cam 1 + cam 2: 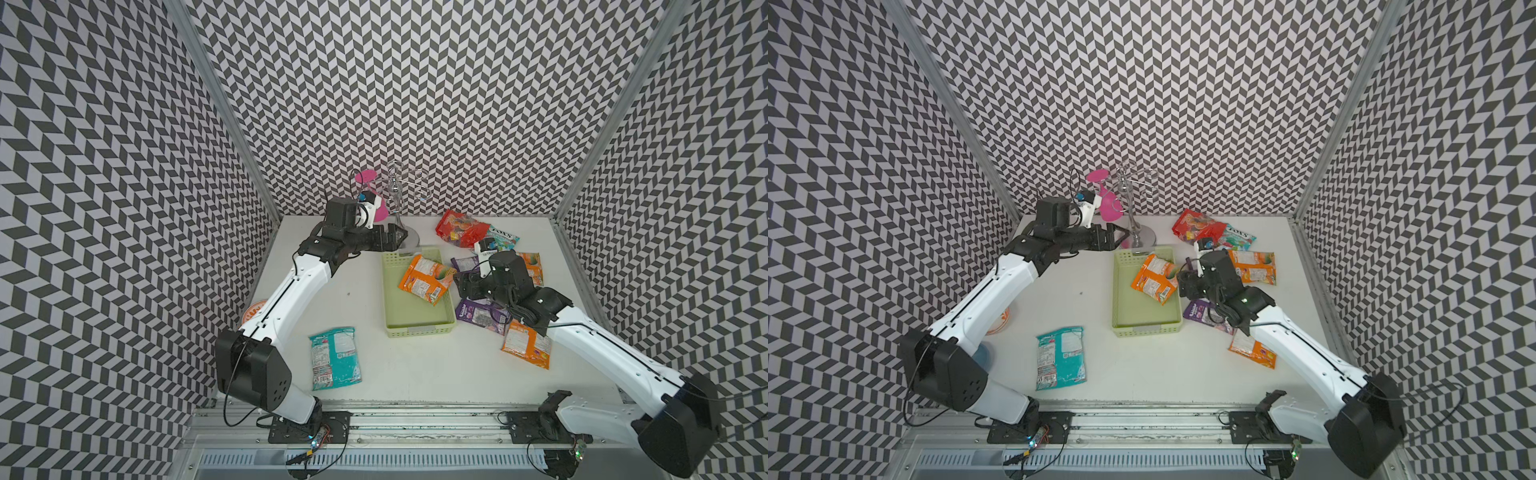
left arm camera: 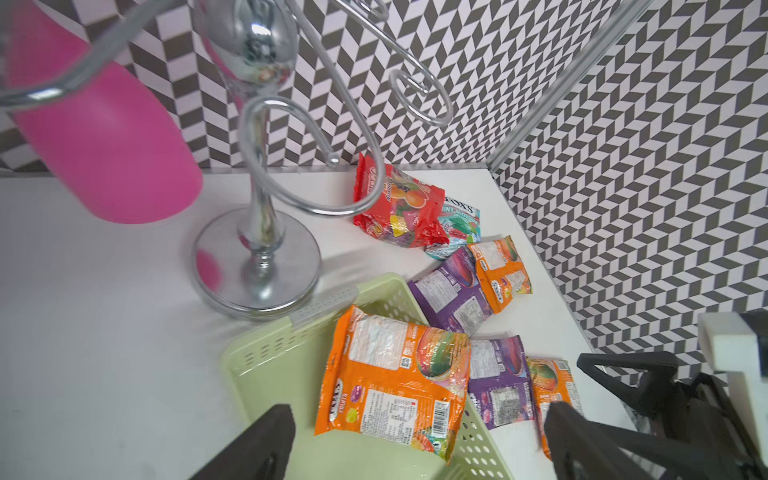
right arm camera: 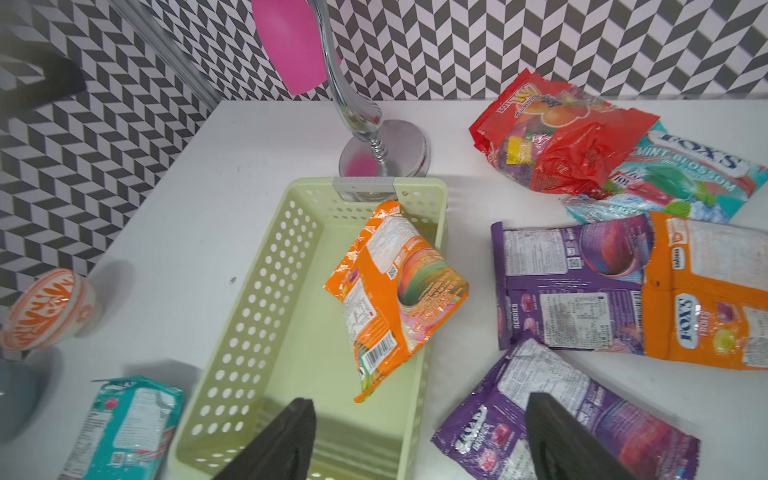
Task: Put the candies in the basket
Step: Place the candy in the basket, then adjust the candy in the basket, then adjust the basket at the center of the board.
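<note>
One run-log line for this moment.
left gripper: open, empty, near far end of basket | right gripper: open, empty, beside basket | orange bag: in basket, leaning on its wall

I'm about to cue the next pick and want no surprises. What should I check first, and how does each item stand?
1. Left gripper open, empty: ok.
2. Right gripper open, empty: ok.
3. Orange bag inside the basket: ok, though leaning on its wall.
4. Purple bag nearest the right gripper uncovered: ok.
5. Bare basket floor for more: ok.
6. Clearance above that bag: cannot tell.
</note>
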{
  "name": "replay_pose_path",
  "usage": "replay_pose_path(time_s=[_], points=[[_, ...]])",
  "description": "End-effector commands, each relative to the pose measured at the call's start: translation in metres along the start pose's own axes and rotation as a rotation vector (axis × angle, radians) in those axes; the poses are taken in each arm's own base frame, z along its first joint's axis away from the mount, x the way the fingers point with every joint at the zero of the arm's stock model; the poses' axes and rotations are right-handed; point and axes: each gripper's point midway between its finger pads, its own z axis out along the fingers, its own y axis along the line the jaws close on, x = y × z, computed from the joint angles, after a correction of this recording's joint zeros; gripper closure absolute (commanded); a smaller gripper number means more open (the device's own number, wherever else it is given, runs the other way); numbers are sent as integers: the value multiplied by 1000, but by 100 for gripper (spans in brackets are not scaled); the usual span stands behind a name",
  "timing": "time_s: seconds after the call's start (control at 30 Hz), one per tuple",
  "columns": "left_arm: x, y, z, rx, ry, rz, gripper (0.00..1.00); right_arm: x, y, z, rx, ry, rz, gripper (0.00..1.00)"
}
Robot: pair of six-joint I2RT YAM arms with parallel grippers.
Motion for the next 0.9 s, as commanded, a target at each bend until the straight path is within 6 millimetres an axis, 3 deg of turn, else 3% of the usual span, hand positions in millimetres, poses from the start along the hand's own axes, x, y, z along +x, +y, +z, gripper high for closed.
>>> replay_pose_path(time_s=[0.0, 0.1, 0.3, 0.57, 0.87], points=[[-2, 14, -23, -65, -41, 68, 1, 19, 19, 6, -58, 93, 145, 20], [1, 32, -39, -121, -66, 78, 1, 33, 36, 10, -112, 129, 229, 22], [2, 56, -70, -198, -127, 93, 1, 63, 47, 17, -176, 217, 391, 26], [-1, 84, -100, -274, -194, 93, 1, 77, 55, 33, -237, 237, 495, 29], [-3, 93, -124, -279, -251, 66, 1, 86, 59, 67, -216, 285, 502, 33]])
